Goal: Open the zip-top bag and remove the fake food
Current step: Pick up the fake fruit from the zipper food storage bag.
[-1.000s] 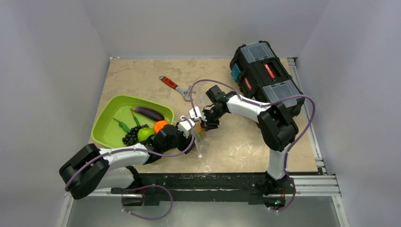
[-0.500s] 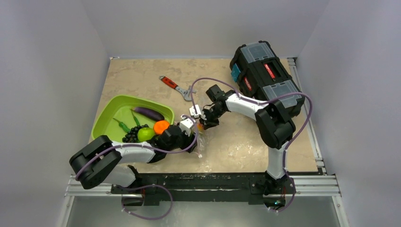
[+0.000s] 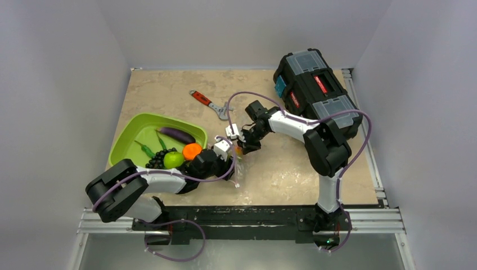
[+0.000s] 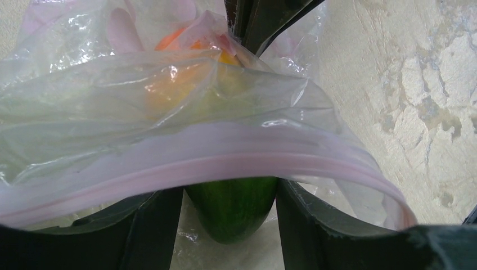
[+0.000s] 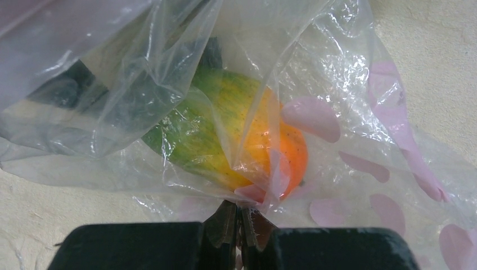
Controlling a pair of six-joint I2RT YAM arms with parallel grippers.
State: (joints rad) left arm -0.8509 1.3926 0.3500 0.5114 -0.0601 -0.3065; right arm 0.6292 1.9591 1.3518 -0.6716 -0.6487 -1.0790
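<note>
Over the last 1 second the right pincer (image 5: 237,220) has gone from partly open to jaws pressed together, pinching a thin fold of the clear crinkly plastic zip-top bag with the pink strip (image 5: 343,73). The left arm (image 3: 115,188) has swung its big black joint rightward and away from the table's near edge. The left pincer (image 3: 224,148) has crept slightly closer to the right pincer.
</note>
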